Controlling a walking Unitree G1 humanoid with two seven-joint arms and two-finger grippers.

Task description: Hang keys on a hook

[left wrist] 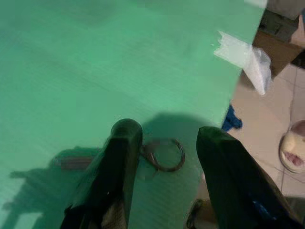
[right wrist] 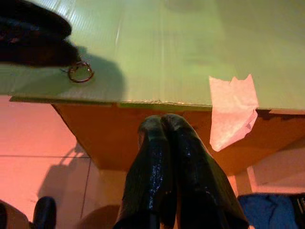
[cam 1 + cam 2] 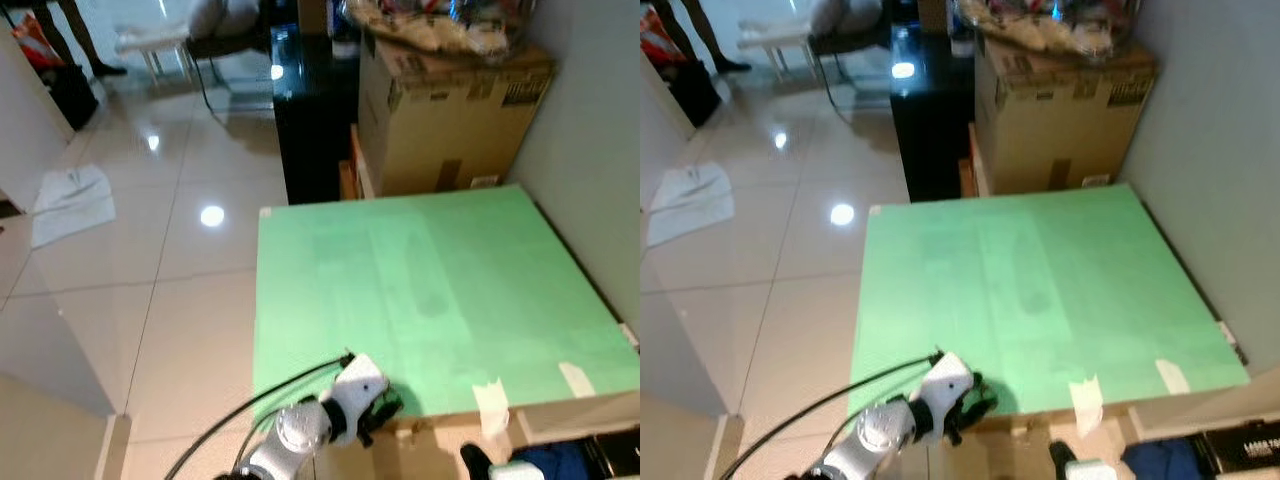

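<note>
Straddling round metal keys [image 1: 164, 153], left claw [image 1: 164, 138], matte green board [image 3: 440, 290]

One key ring [image 1: 163, 154], one green board [image 3: 440, 290], two tape pieces [image 3: 492, 398].

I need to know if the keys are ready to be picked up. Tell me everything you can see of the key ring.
The key ring is a thin, dark metal loop lying flat on the green board, close to its near edge. A small clasp or key sits at one side, too blurred to identify. It lies between the open fingers of the left claw, in their shadow, not yet gripped.
</note>
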